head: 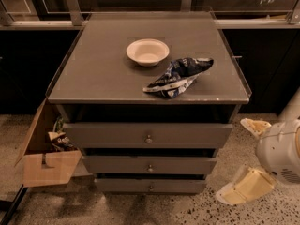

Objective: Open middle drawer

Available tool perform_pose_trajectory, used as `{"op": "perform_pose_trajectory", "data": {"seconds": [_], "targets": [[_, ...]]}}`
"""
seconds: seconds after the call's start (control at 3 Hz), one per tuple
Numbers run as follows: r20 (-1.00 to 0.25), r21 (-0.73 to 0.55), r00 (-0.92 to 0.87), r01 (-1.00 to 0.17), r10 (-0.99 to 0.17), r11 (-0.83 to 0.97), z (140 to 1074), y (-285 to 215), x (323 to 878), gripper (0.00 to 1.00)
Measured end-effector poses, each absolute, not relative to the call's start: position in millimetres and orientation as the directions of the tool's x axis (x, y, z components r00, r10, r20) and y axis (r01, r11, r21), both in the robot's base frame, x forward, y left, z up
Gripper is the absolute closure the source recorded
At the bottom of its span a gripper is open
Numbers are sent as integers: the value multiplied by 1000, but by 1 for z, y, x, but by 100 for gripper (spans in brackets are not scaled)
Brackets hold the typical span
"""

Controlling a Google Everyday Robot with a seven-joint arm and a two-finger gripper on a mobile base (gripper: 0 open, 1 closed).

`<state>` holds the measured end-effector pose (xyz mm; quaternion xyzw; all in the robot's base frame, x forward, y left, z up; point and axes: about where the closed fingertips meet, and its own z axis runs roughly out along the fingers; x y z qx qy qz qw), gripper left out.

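The grey cabinet [93, 74] has three stacked drawers. The middle drawer [112, 165] is the medium-height grey front with a small round knob [150, 168] at its centre. It sits below the tallest top drawer [103, 134] and above the narrowest bottom drawer [122, 185]. My gripper [243, 157] is at the right of the cabinet, at about the middle drawer's height and apart from it. Its two cream fingers [248, 187] are spread wide and hold nothing.
A white bowl [147, 51] and a blue-and-white crumpled bag [178, 76] lie on the cabinet top. An open cardboard box [44, 165] with packets stands on the speckled floor at the cabinet's left. Dark counters and a railing run behind.
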<state>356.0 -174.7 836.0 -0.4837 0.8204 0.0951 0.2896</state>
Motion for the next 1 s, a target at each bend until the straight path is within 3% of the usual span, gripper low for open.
{"op": "perform_pose_trajectory", "data": {"seconds": [1.0], "targets": [[-741,-194,-360,-694,-567,694,790,-180,365,0]]}}
